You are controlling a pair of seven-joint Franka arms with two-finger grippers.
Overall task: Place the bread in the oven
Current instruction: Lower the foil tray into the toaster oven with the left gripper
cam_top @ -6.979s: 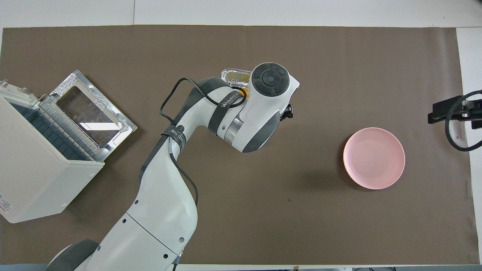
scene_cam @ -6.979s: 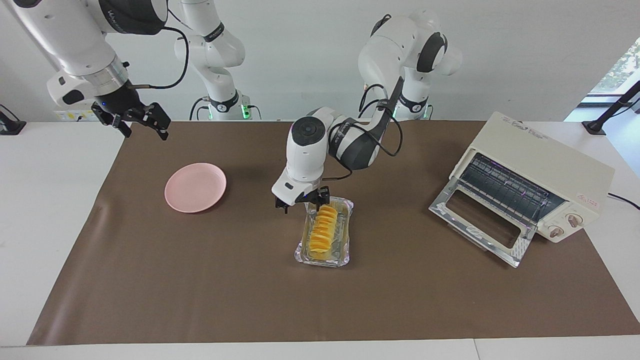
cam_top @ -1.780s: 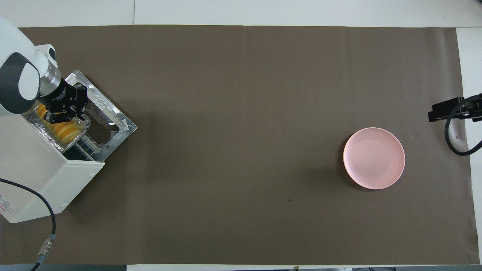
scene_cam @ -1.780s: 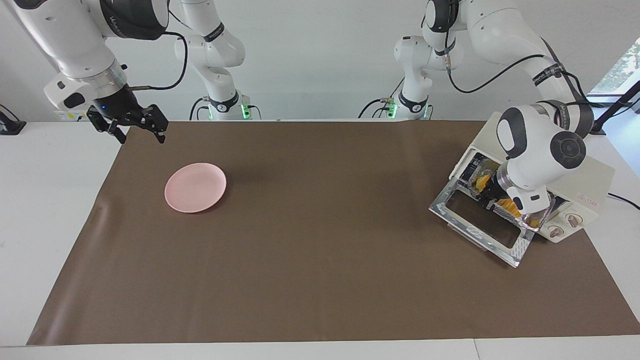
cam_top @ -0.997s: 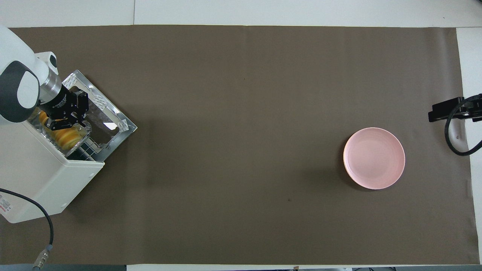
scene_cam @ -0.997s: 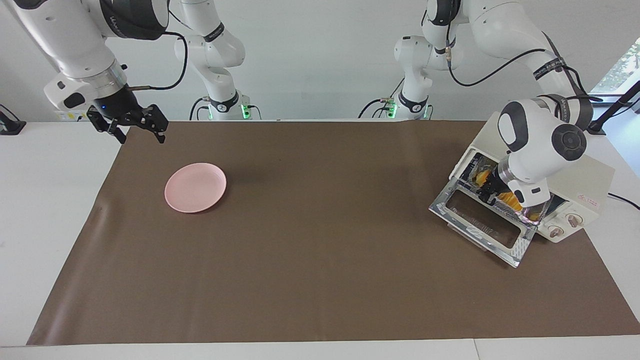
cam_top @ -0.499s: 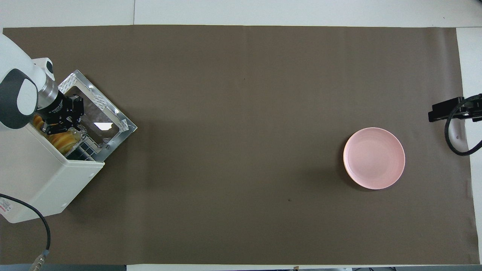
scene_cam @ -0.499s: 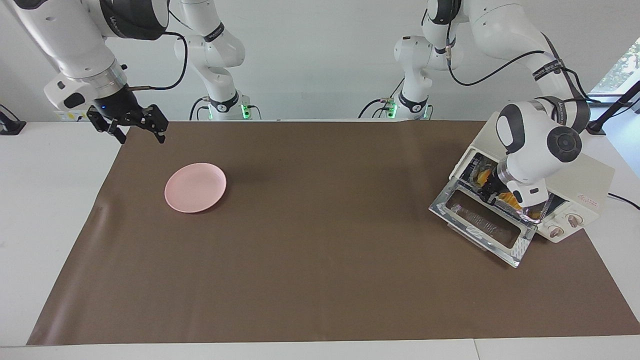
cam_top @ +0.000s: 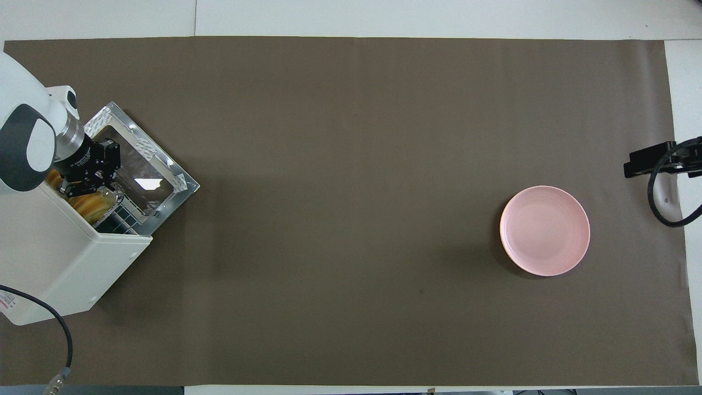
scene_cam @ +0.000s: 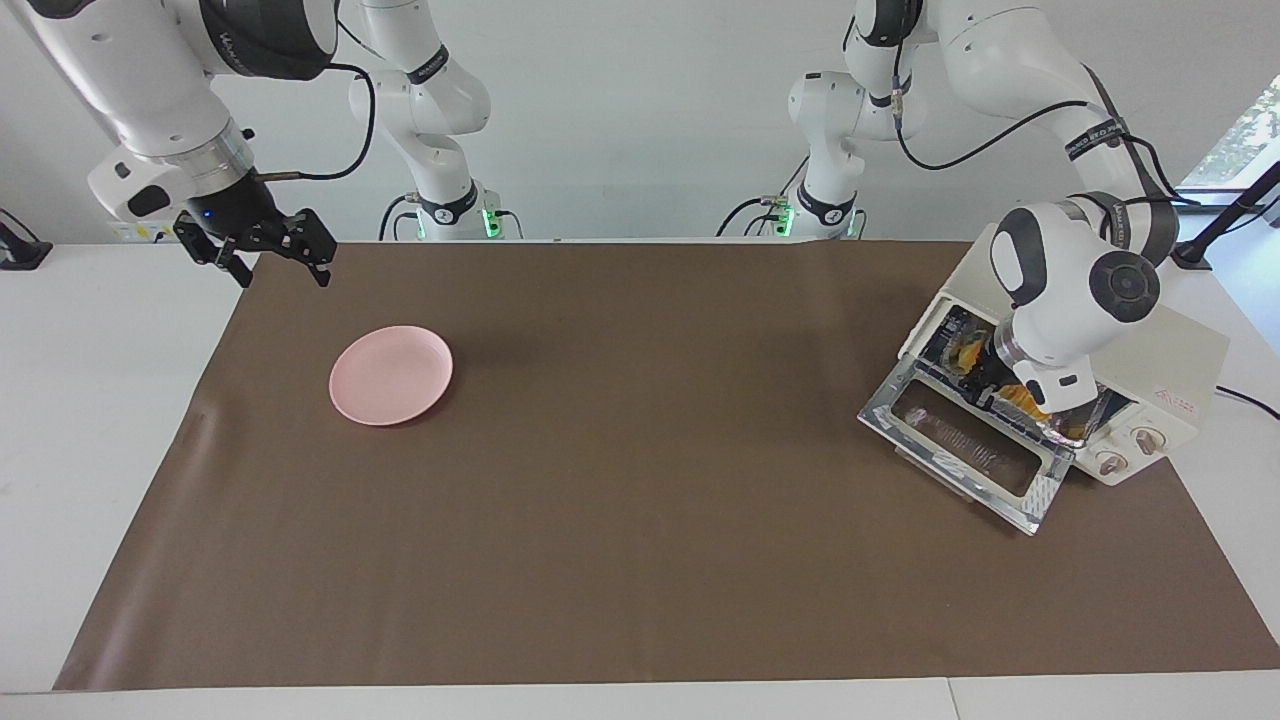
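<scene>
The cream-white oven [scene_cam: 1165, 345] stands at the left arm's end of the table with its glass door [scene_cam: 955, 450] folded down. My left gripper [scene_cam: 992, 393] is at the oven's mouth, shut on the rim of a foil tray [scene_cam: 1062, 428]. The golden bread [scene_cam: 1018, 403] lies in that tray, mostly inside on the rack. From overhead, the left gripper [cam_top: 92, 184] covers part of the bread [cam_top: 90, 203], and the oven [cam_top: 52, 258] roof hides another part. My right gripper [scene_cam: 272, 263] waits open in the air over the mat's corner at the right arm's end.
A round pink plate [scene_cam: 391, 374] lies on the brown mat [scene_cam: 620, 500] toward the right arm's end, also in the overhead view [cam_top: 544, 230]. The open oven door [cam_top: 151, 167] juts out over the mat. A cable [cam_top: 63, 334] trails from the oven.
My left gripper has slid the foil tray with the bread deeper into the oven; less of the loaf shows outside the mouth. The right arm has not moved.
</scene>
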